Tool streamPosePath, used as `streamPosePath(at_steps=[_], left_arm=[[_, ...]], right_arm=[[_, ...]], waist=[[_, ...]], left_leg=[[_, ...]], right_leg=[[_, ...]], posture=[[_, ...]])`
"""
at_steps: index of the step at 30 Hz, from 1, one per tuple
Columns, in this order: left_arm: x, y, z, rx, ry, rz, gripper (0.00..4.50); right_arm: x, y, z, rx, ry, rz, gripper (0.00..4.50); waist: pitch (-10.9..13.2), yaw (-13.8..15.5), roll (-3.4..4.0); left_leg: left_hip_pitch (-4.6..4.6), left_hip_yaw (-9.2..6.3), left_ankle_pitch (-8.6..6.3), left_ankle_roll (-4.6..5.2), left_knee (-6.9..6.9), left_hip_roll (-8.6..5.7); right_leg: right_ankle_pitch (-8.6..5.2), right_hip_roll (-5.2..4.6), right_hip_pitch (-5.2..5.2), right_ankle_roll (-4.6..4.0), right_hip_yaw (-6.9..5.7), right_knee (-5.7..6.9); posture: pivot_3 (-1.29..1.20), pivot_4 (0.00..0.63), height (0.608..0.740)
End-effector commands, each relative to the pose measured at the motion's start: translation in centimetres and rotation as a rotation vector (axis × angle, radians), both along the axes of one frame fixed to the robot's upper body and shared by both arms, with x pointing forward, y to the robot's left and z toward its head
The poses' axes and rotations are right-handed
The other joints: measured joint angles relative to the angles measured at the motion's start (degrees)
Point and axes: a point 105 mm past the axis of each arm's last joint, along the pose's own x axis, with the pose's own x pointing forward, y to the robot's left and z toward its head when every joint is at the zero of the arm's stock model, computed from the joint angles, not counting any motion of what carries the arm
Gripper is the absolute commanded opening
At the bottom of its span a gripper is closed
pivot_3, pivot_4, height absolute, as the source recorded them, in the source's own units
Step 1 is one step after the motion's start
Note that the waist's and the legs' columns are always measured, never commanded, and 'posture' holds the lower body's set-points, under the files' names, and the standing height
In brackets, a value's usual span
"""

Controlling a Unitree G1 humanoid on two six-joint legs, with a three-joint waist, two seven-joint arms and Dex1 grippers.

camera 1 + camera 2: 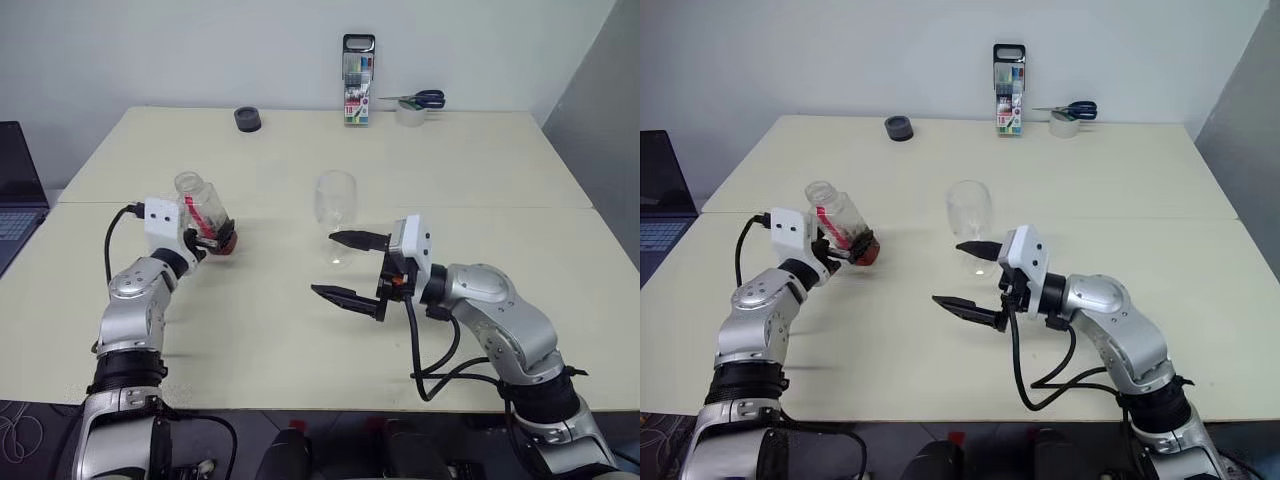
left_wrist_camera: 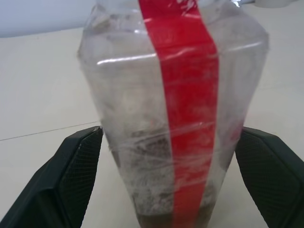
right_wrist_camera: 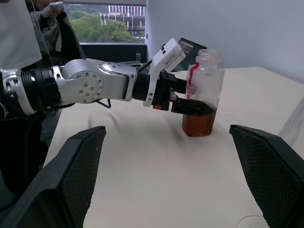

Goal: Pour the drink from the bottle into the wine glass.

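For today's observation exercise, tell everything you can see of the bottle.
The bottle is small, clear plastic, with a red label strip down its side and a wide, uncapped neck. A little reddish-brown drink sits at its base. The left gripper clasps its lower half, and it leans slightly. It is left of the wine glass and apart from it.

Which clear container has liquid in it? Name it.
The bottle with the red strip, gripped in the left hand: amber drink sits at its bottom. The wine glass standing mid-table looks empty.
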Motion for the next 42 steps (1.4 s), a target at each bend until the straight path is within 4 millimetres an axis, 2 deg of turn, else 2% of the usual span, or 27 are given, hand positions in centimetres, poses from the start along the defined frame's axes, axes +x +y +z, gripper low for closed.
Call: streamPosePath(at_steps=[1,3,6,12,14,17,19,23,26,29,32,42], left_arm=[[0.4,0.0,1.4,-0.011,-0.046,0.008,4.50],[0.5,0.0,1.4,-0.019,-0.046,0.009,4.50],[0.4,-0.1,1.5,-0.026,-0.042,0.003,3.94],[-0.1,0.0,1.3,-0.040,-0.033,0.003,2.03],[-0.3,-0.4,1.8,-0.034,-0.045,-0.010,1.70],[-0.5,-1.8,3.3,0.006,-0.086,-0.049,1.69],[-0.4,-3.0,5.0,0.050,-0.138,-0.079,1.69],[0.4,-5.4,8.5,0.224,-0.245,-0.142,1.69],[1.1,-7.2,10.3,0.336,-0.301,-0.193,1.69],[1.7,-8.8,10.9,0.432,-0.333,-0.256,1.69],[2.1,-10.1,11.0,0.531,-0.365,-0.313,1.69],[3.1,-11.9,12.9,0.841,-0.512,-0.390,1.69]], right_arm=[[-0.7,0.3,1.1,0.014,-0.046,0.036,4.46],[-0.6,0.3,1.1,0.011,-0.049,0.032,4.46],[-0.5,0.3,1.0,0.007,-0.050,0.025,4.50],[-0.4,0.3,0.9,0.009,-0.056,0.009,4.50],[-0.4,0.2,1.0,0.012,-0.063,-0.001,4.50],[-0.3,-0.1,1.6,0.030,-0.071,-0.038,4.50],[-0.2,-0.4,2.1,0.045,-0.067,-0.070,4.50],[0.3,-1.5,2.6,0.070,-0.050,-0.165,4.50],[0.9,-2.5,2.8,0.075,-0.060,-0.244,4.50],[1.9,-3.3,3.5,0.111,-0.096,-0.327,4.50],[2.2,-3.6,4.5,0.168,-0.130,-0.338,4.50],[2.8,-4.4,3.7,0.117,-0.091,-0.381,4.50]], waist=[[0.0,0.0,0.00],[0.0,0.0,0.00],[0.0,0.0,0.00],[0.0,0.0,0.00],[0.0,0.0,0.00],[0.0,0.0,-0.02],[0.0,0.1,-0.03],[0.0,0.3,-0.07],[0.1,0.3,-0.09],[0.1,0.2,-0.08],[0.1,0.0,-0.08],[0.1,-0.1,-0.12]], left_leg=[[0.00,0.00,0.00,0.00,0.00,0.00],[-0.01,0.00,0.00,-0.01,0.00,0.01],[-0.03,0.00,0.00,-0.01,0.00,0.00],[-0.05,-0.01,0.00,-0.01,0.01,0.00],[-0.05,0.00,0.01,-0.01,0.01,0.00],[-0.10,-0.03,0.02,-0.04,0.01,0.01],[-0.25,-0.10,0.11,-0.19,0.07,0.01],[-0.43,-0.20,0.12,-0.22,0.22,-0.04],[-0.47,-0.14,0.12,-0.22,0.25,-0.07],[-0.46,-0.08,0.12,-0.22,0.21,-0.08],[-0.44,-0.04,0.12,-0.22,0.19,-0.07],[-0.84,-0.02,0.12,-0.20,0.26,-0.09]], right_leg=[[0.00,0.00,0.00,0.00,0.00,0.00],[0.00,0.00,-0.03,0.00,0.01,0.00],[0.00,0.00,-0.04,0.00,0.00,0.00],[0.00,0.00,-0.04,0.00,0.00,0.00],[0.00,0.00,-0.04,0.00,0.01,0.00],[0.00,-0.01,-0.08,0.00,-0.01,0.00],[0.00,-0.01,-0.16,0.00,-0.07,0.00],[0.04,-0.02,-0.20,0.05,-0.15,-0.01],[0.06,-0.02,-0.21,0.08,-0.13,-0.04],[0.06,-0.02,-0.22,0.08,-0.09,-0.06],[0.06,0.00,-0.24,0.08,-0.07,-0.04],[0.07,0.01,-0.65,0.08,-0.05,0.05]], posture=[[0.00,0.150,0.740],[0.00,0.150,0.740],[0.00,0.150,0.740],[0.00,0.150,0.740],[0.00,0.150,0.740],[0.00,0.150,0.740],[0.00,0.150,0.740],[0.00,0.150,0.740],[0.00,0.150,0.740],[0.00,0.150,0.740],[0.00,0.150,0.740],[0.00,0.150,0.740]])
